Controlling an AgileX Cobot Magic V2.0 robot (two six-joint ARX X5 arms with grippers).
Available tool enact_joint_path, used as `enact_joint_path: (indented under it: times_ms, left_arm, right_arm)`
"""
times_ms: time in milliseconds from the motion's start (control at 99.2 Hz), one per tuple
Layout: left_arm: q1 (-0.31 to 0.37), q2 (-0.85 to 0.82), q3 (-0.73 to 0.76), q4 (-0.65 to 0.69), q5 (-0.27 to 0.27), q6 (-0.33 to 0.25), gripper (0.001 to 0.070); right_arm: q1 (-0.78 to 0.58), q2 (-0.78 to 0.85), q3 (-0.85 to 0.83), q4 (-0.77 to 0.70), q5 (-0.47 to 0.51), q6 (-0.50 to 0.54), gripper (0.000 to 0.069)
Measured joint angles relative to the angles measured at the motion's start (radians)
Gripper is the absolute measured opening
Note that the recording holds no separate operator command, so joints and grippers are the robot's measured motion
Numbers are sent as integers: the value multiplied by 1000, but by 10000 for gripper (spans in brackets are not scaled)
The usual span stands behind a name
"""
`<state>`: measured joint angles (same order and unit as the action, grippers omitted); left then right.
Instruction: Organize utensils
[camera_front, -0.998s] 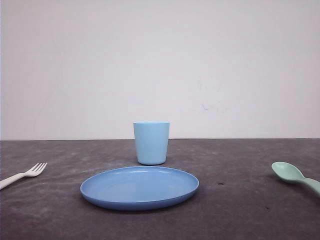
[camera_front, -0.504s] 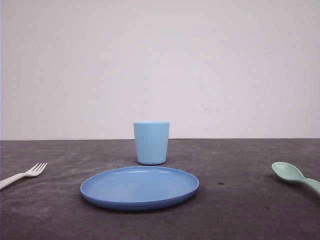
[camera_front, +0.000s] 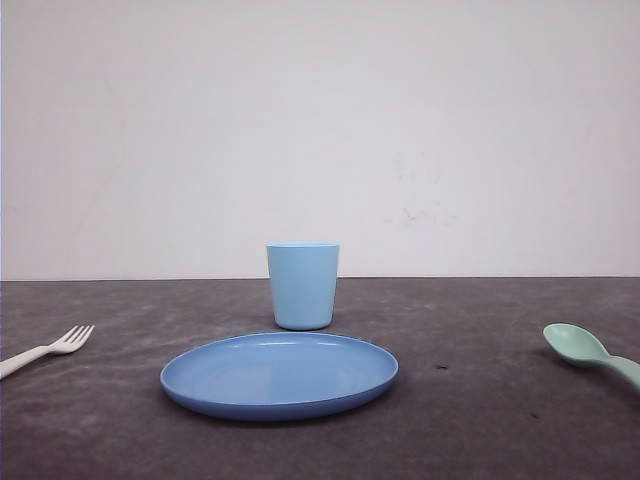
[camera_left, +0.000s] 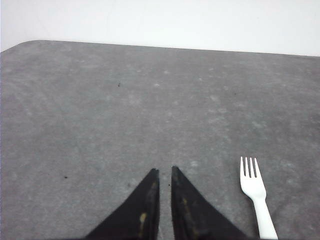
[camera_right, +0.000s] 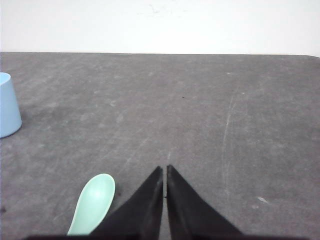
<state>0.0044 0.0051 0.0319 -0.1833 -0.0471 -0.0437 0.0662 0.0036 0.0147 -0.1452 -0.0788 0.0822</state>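
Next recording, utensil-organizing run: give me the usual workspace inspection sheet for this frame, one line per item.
Surface: dark grey mottled table, a few small specks and faint scuff marks.
Job's things: white fork lies flat at the table's left edge, tines pointing away from the robot; mint-green spoon lies flat at the right edge, bowl up. Neither is held.
Clutter: light blue cup stands upright at centre, behind the blue plate; the plate has nothing on it.
Grippers: left gripper shut, beside the fork without touching it; right gripper shut, beside the spoon without touching it.
Cables: nothing seen.
Surroundings: plain white wall behind the table, faint marks on it.
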Motion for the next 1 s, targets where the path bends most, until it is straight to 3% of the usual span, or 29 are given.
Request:
enact_joint_path:
  times_ms: [71,212,433,534,655,786,998]
  left_arm:
    - [0,0,0,0,0,-13,17]
    - [0,0,0,7,5,-108,17]
    - [0,0,23,100,179,-254,17]
    - [0,3,100,103,204,-321,17]
    - [0,26,227,76,208,-361,17]
    - [0,106,398,-74,212,-359,17]
    - [0,313,697,-320,235,-222,17]
  right_arm:
    - [0,0,0,0,-1,14,14]
    - [0,0,0,13,-24,82,14]
    - [0,2,69,10,-121,275,9]
    - [0,4,170,-16,-136,336,9]
    - [0,35,314,-120,-135,354,9]
    - [0,118,489,-272,-131,340,9]
    - [0,306,733,-449,-131,231,9]
